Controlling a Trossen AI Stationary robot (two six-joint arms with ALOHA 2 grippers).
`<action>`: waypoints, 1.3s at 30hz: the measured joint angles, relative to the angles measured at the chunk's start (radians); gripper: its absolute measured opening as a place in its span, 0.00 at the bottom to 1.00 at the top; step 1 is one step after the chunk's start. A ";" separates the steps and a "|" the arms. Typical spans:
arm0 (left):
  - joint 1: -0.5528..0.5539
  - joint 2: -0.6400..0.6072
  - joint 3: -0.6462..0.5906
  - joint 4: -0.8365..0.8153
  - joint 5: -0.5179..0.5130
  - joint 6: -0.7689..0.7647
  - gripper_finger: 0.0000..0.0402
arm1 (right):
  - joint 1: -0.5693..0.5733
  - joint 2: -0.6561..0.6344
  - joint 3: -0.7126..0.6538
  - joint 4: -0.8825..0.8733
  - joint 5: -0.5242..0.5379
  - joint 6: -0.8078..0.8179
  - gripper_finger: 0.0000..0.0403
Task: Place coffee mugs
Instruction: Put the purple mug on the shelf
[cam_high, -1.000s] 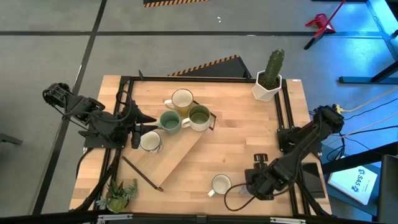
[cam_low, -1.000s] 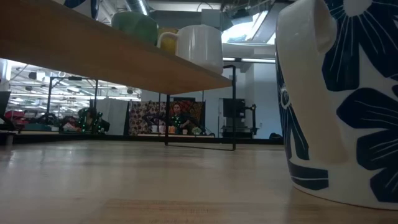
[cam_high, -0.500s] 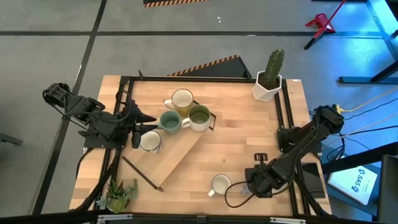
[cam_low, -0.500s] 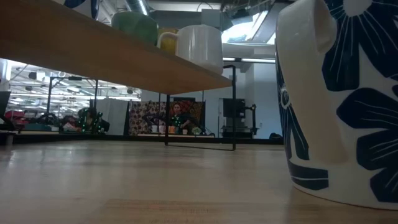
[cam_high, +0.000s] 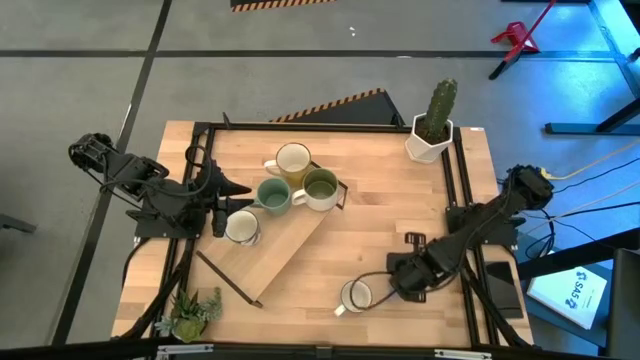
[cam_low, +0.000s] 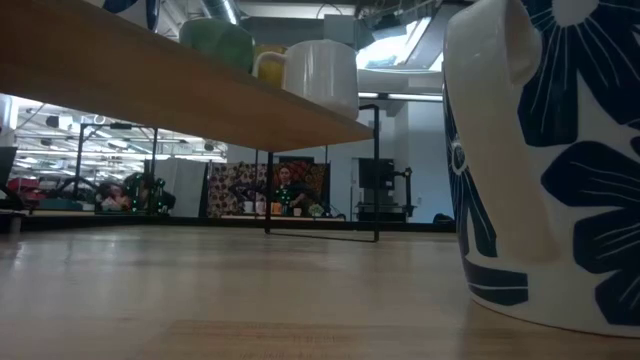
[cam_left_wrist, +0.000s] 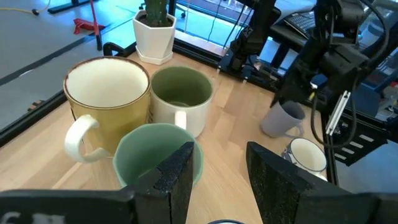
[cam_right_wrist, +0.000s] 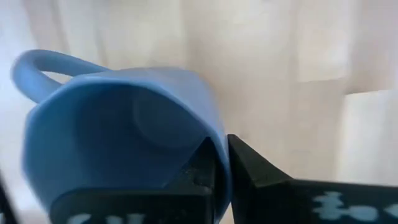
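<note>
A lavender mug (cam_right_wrist: 118, 130) is upright with its mouth toward my right gripper (cam_right_wrist: 222, 171), which is shut on it near the table's front right (cam_high: 395, 285); the left wrist view shows it too (cam_left_wrist: 283, 118). Beside it stands a white mug with dark flowers (cam_high: 355, 295). On the raised wooden board (cam_high: 275, 255) stand a cream mug (cam_high: 292, 160), a white mug with an olive inside (cam_high: 320, 187), a teal mug (cam_high: 272, 195) and a white mug (cam_high: 241, 228). My left gripper (cam_left_wrist: 217, 180) hovers open by the teal mug (cam_left_wrist: 152, 155). My right gripper pinches the lavender mug's wall at the rim (cam_right_wrist: 219, 140), one finger inside the mouth and one outside, on the side away from the handle (cam_right_wrist: 50, 65). The mug is upright with its mouth toward the gripper; whether it is clear of the table I cannot tell.
A cactus in a white hexagonal pot (cam_high: 432, 128) stands at the far right corner, a small green plant (cam_high: 195, 312) at the near left. Black frame rails (cam_high: 462, 190) run along the table's sides. Bare wood (cam_high: 390, 215) lies between the board and the right rail.
My right gripper has moved toward the table's far edge and a little toward the left edge, and has shut on the lavender mug's rim.
</note>
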 joint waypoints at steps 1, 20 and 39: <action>0.000 0.000 0.000 0.000 0.000 0.000 0.35 | -0.012 -0.011 0.006 -0.022 0.015 -0.019 0.01; 0.000 0.000 0.000 0.000 0.000 0.025 0.35 | -0.367 -0.039 0.518 -0.295 0.043 -0.525 0.00; 0.000 0.000 0.000 -0.002 0.000 0.025 0.35 | -0.436 0.419 1.179 -0.223 0.067 -0.922 0.00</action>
